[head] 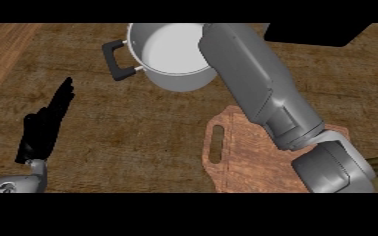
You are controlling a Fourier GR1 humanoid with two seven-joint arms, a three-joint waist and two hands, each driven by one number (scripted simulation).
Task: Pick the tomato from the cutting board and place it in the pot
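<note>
A silver pot (171, 50) with a black side handle (118, 63) stands at the counter's far middle, and what shows of its inside holds nothing. A reddish wooden cutting board (238, 156) with a slot handle lies at the lower right. No tomato shows on the board or anywhere else. My right forearm (258, 85) rises from the lower right, crosses the board and covers the pot's right rim. Its hand lies beyond the view's top edge. My left hand (44, 125) rests open at the lower left, fingers up, apart from everything.
The wooden counter (133, 140) stretches between the left hand and the board. A flat black shape (317, 33) sits at the top right corner, behind the right forearm.
</note>
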